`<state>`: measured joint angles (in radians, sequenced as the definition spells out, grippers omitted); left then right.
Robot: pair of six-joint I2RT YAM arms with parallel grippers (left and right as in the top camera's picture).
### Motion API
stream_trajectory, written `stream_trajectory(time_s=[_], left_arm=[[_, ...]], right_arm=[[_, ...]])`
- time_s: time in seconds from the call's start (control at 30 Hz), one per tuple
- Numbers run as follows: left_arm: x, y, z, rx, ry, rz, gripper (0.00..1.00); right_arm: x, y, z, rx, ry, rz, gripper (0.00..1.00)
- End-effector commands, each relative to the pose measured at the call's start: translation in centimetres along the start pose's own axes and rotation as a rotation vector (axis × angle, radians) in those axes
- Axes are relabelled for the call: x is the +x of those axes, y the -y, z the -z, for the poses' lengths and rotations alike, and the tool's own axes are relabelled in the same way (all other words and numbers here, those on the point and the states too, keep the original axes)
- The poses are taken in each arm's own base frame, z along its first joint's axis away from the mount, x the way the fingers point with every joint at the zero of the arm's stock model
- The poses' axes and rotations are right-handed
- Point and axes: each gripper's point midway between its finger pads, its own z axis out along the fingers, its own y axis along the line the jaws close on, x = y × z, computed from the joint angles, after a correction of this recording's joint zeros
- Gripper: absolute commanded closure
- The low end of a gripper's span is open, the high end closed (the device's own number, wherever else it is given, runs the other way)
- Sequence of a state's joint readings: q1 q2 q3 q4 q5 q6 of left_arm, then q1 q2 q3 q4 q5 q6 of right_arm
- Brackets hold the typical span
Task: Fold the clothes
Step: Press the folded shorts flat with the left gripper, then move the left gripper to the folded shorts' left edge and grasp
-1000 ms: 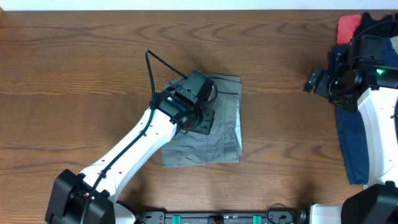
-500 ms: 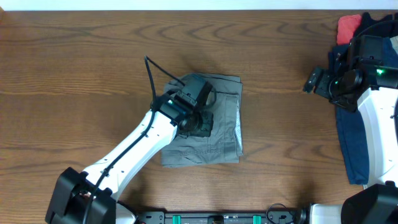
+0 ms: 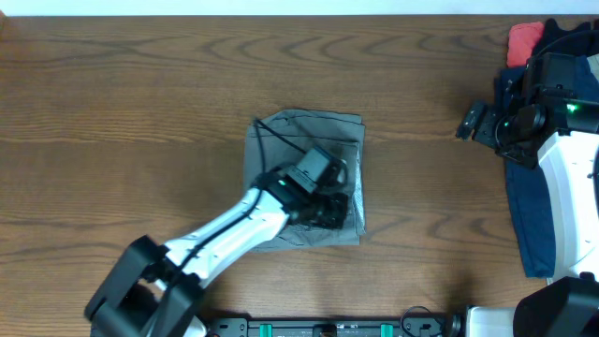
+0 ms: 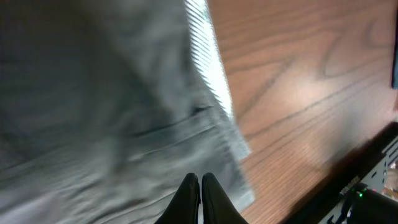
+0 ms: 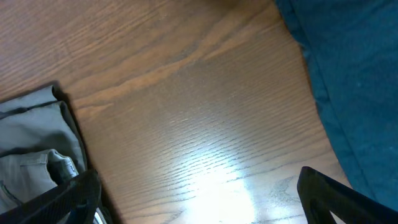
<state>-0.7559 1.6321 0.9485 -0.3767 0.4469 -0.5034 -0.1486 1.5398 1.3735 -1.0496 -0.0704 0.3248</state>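
Note:
The light grey shorts (image 3: 304, 140) lie folded into a compact rectangle at the middle of the table. My left gripper (image 3: 333, 213) is shut and empty, low over the fold's right front part; in the left wrist view its fingertips (image 4: 199, 182) sit together over the grey cloth (image 4: 93, 112), near its striped edge. My right gripper (image 3: 468, 124) is open and empty, held above bare table at the right. Its fingers (image 5: 199, 193) are spread wide, with the shorts' corner (image 5: 34, 146) at the far left of the right wrist view.
A dark blue garment (image 3: 529, 206) lies along the table's right edge under my right arm and shows in the right wrist view (image 5: 354, 81). A red cloth (image 3: 524, 37) sits at the back right corner. The table's front rail (image 3: 328, 328) runs below.
My left gripper has slid toward the right and front across the folded shorts, uncovering their back left part. The right arm has not moved.

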Motion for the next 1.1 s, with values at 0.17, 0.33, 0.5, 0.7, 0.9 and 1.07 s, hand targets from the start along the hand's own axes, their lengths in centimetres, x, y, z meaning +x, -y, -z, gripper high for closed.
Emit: stream_trajectory(time_s=[0.17,0.33,0.5,0.7,0.9,1.07], left_arm=[[2.8,-0.7,-5.5,-0.034,-0.120,0.062,0.94],[3.0,-1.0,-5.7,-0.041,-0.133,0.073,0.94],[2.1,0.8,-3.5,0.001,-0.079,0.045,0.94],[0.3,3.9,1.5,0.085,0.048,-0.022,0.73],[-1.8,3.8,6.8,0.122,0.179,-0.001,0.30],[-4.3,-3.1,11.2,-0.079,0.329,0.116,0.02]], right_arm=[[-0.2,0.1,0.2,0.007,0.011,0.006,0.01],[-0.2,0.1,0.2,0.007,0.011,0.006,0.01],[-0.2,0.1,0.2,0.007,0.011,0.006,0.01],[-0.2,0.1,0.2,0.007,0.011,0.006,0.01],[-0.2,0.1,0.2,0.007,0.011,0.006,0.01],[-0.2,0.1,0.2,0.007,0.011,0.006,0.01]])
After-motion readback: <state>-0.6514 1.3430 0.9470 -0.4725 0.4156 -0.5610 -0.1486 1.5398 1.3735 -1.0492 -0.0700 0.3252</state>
